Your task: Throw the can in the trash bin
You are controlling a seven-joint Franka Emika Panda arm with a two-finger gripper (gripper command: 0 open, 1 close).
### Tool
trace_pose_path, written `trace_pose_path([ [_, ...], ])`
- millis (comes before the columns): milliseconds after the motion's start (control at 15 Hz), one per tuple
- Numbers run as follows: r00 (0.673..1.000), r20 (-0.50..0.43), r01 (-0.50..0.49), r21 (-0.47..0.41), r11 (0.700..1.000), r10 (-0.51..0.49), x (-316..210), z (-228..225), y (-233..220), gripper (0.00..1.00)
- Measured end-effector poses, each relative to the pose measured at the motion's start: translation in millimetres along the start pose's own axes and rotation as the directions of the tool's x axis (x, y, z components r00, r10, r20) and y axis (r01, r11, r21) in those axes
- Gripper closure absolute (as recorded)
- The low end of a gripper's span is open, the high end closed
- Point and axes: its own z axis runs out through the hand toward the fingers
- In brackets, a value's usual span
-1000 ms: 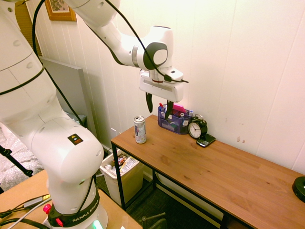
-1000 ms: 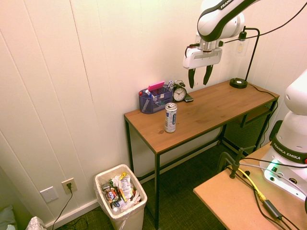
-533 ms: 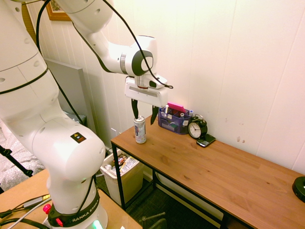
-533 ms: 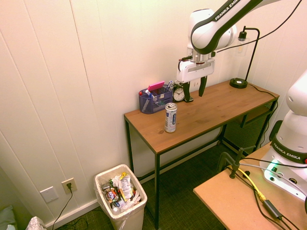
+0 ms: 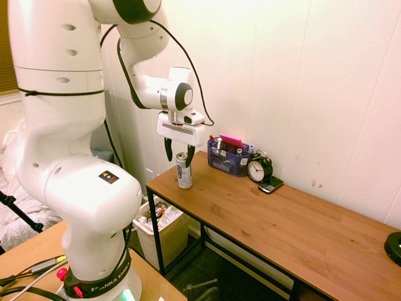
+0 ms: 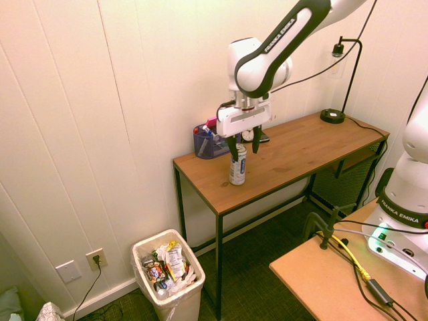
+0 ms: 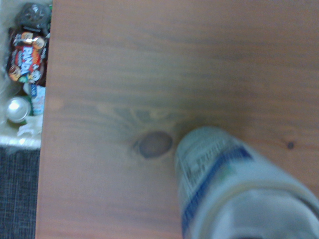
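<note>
Gripper (image 5: 179, 155) was open, fingers apart at can's (image 5: 184, 172) top. Can stood upright nr desk's (image 5: 263, 216) end edge, bin side. Prob. light, thin-walled, smooth; may dent or slip. Rec. grip: mid-body, both sides, mod. force.

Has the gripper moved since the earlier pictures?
Yes. In the second exterior view the gripper has come away from the lamp side, toward the can, and now hangs lower, fingers apart.
</note>
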Motion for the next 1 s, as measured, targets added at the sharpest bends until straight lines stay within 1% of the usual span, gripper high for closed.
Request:
trace_pose_path([
  [133, 1.000, -0.005, -0.030, -0.014, 0.999, 0.030, 11.2, 10.3, -13.4, 0.00],
  [333, 0.998, -0.005, -0.064, -0.031, 0.997, 0.064, 26.6, 10.6, -7.7, 0.00],
  [400, 0.997, -0.004, -0.072, -0.036, 0.997, 0.071, 30.0, 11.2, -5.4, 1.00],
  [1000, 0.997, 0.021, -0.069, -0.059, 0.996, 0.070, 25.9, 20.5, -1.8, 1.00],
])
